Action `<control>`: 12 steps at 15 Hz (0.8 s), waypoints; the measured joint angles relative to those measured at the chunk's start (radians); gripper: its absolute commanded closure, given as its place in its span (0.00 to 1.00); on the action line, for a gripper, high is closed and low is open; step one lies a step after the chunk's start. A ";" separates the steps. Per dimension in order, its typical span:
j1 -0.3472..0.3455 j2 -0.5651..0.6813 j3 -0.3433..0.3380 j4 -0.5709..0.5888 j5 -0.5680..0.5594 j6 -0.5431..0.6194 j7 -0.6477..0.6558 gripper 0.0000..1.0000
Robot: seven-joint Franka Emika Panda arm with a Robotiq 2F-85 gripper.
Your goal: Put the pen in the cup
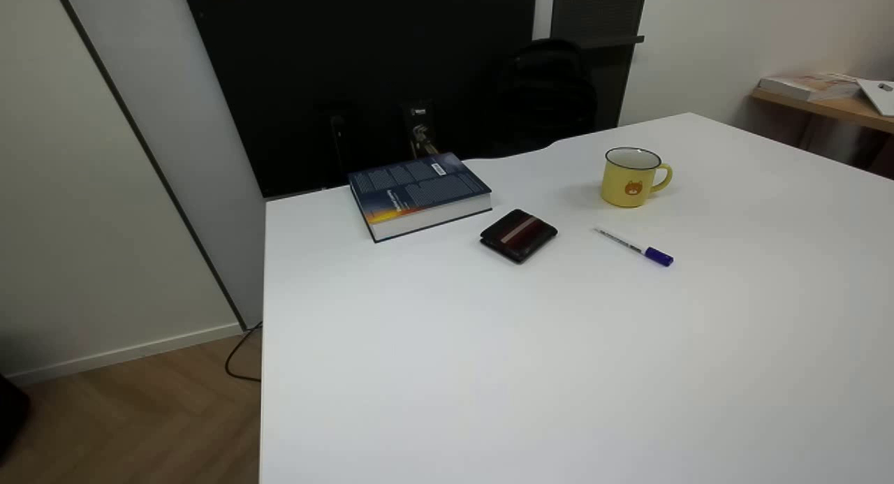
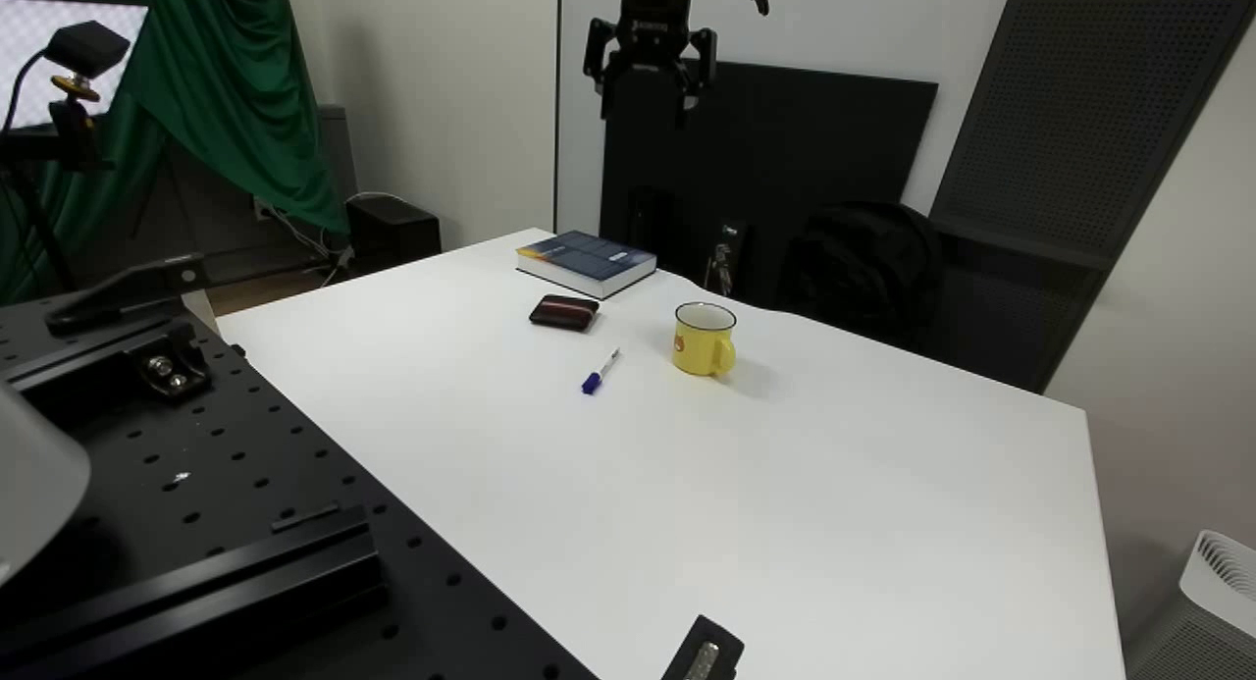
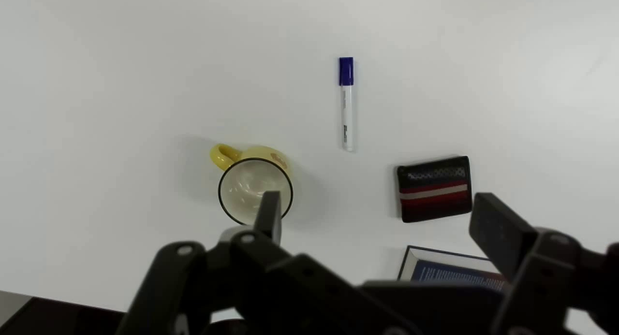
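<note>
We count one pen [image 3: 347, 113], one yellow cup [image 1: 621, 185], one wallet [image 3: 435, 190] and one book [image 1: 420, 193] on one white table [image 1: 503, 372]. Our one gripper [image 2: 644, 116] hangs above, spread wide.

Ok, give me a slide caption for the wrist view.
Open tool over a white table: yellow mug, blue-capped pen, striped wallet, partly hidden book.

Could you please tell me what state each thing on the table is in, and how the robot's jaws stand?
Mug: upright, empty as far as its inside shows.
Pen: blue cap on, lying on the table, outside the mug.
Wallet: folded shut, lying flat.
Book: closed, lying flat.
Jaws: open, above the table, holding nothing.
</note>
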 measured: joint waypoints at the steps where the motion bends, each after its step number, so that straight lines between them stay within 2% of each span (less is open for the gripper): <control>1: -0.004 0.017 -0.001 -0.001 0.000 0.014 -0.004 0.00; 7: -0.012 0.099 0.005 -0.003 0.003 0.172 -0.035 0.00; 12: -0.011 0.130 0.016 0.002 0.002 0.193 -0.052 0.00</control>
